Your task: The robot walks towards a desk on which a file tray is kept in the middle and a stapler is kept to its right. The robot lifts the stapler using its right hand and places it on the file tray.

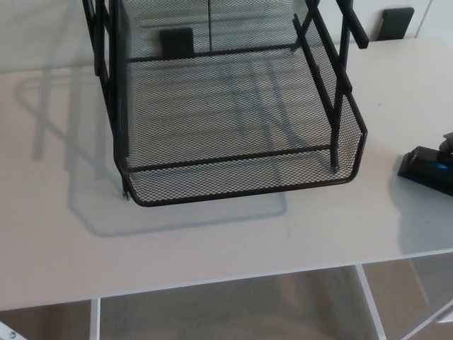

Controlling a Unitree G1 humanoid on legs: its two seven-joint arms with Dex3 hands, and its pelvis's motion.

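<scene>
Two things on desk: a tray and a stapler are seen.
Tray: it is set in the middle. It is made of black mesh, and nothing is seen inside it.
Stapler: it is found to the right of the tray, well apart from it, at the right edge of the picture. It is set at a slant and is partly cut off by that edge. Whether it is lifted off the desk cannot be told.
Right hand: only a small dark bit is seen, just above the stapler. It is judged to be the hand. Whether it is spread, pressed together or pinching the stapler cannot be told.
Left hand: it is not seen.
Done: the desk is close in front, so the walk is judged to be done. The right hand is judged to be at the stapler.
Left to do: the stapler must be held well, lifted, carried left over the tray's right wall, and put down on the mesh.
</scene>
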